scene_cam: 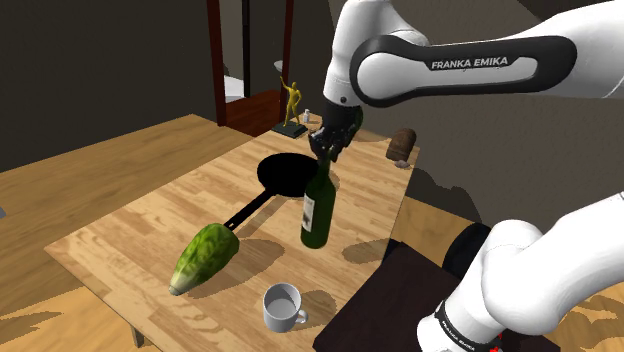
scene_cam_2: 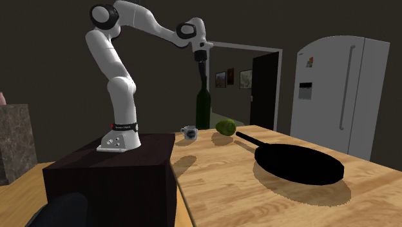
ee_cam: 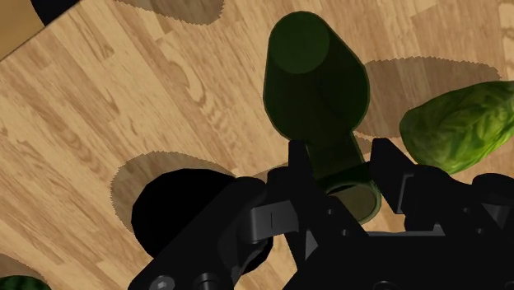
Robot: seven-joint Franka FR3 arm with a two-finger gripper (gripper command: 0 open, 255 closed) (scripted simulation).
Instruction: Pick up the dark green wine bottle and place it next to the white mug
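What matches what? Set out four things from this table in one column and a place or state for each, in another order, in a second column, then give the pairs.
1. dark green wine bottle
2. white mug
3. frying pan
4. leafy green vegetable

A. lying on its side at the end of the pan's handle
B. upright, neck clasped by the tool
C. black, flat on the table
D. standing alone near the table's edge

Pairs: 1-B, 2-D, 3-C, 4-A

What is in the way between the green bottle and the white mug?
Nothing visible does. Bare table lies between the wine bottle and the white mug. The green vegetable lies off toward the shoulder view's left, and the black pan sits beyond the wine bottle.
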